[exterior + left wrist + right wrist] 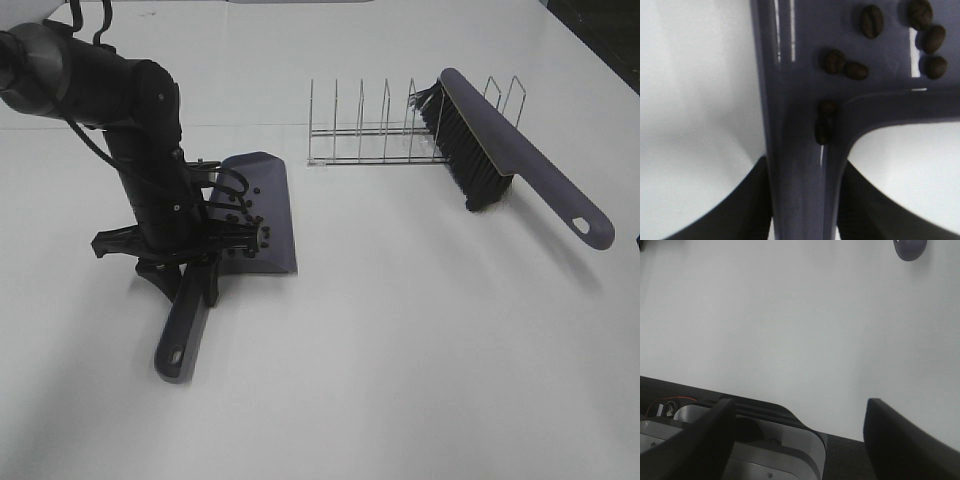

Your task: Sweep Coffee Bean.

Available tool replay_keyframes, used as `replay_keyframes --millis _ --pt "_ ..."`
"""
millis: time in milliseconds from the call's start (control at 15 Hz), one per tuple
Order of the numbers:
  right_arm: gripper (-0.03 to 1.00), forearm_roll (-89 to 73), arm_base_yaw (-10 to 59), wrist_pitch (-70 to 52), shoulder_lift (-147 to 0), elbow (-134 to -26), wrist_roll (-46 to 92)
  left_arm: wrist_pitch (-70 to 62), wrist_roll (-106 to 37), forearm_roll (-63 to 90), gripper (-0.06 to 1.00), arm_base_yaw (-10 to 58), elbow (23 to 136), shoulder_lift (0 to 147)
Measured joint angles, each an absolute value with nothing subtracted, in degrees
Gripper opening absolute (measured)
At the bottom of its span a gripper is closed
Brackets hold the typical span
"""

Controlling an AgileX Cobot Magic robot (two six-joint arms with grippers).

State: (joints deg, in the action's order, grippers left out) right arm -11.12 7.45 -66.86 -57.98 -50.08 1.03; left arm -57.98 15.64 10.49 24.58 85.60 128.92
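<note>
Left hand (190, 262) is closed around the handle of the grey-purple dustpan (262, 215), its two dark fingers (747, 205) pressing either side of the handle where it meets the pan. The dustpan is lying flat on the white table (400, 350), its handle pointing toward the near edge, its open lip facing away toward the wire rack (390, 125).

Coffee beans (845, 65) are sitting inside the dustpan: the left wrist view is showing about nine dark oval beans scattered over the pan floor near the handle junction, two of them lodging in the groove at the handle root. In the high view they are reading as small dark specks on the pan just beside the hand.

Brush (500, 150) is leaning against the far-right end of the wire rack, bristles down, handle angling out to the right, well apart from the dustpan.

Right hand (800, 440) is hanging open above bare table, fingers spread wide, holding nothing.
</note>
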Motion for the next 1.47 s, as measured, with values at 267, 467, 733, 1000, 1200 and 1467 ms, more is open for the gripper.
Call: replay_keyframes --millis 267,467,733,1000,1200,1467 --pt "0.63 -10.83 7.45 -68.47 -56.38 -46.7 0.92 -64.11 15.64 10.83 0.67 24.81 86.97 129.2" --pt "0.63 -9.51 7.45 -68.75 -52.31 -42.86 0.92 -65.03 16.9 4.41 0.72 24.81 86.8 124.16" --pt "0.63 -7.62 7.45 -69.5 -44.0 -38.16 0.92 -69.21 20.17 -6.99 0.72 24.81 85.2 108.69" --pt "0.63 -4.93 7.45 -66.92 -33.35 -31.63 0.92 -69.56 21.43 -8.42 0.72 24.75 69.39 85.94" --pt "0.63 -4.58 7.45 -62.17 -28.25 -30.08 1.15 -69.5 21.43 -8.14 0.72 24.75 57.01 70.59" --pt "0.63 -4.98 7.45 -60.56 -25.9 -29.62 3.95 -62.91 19.71 -8.08 0.72 24.75 38.16 44.69"
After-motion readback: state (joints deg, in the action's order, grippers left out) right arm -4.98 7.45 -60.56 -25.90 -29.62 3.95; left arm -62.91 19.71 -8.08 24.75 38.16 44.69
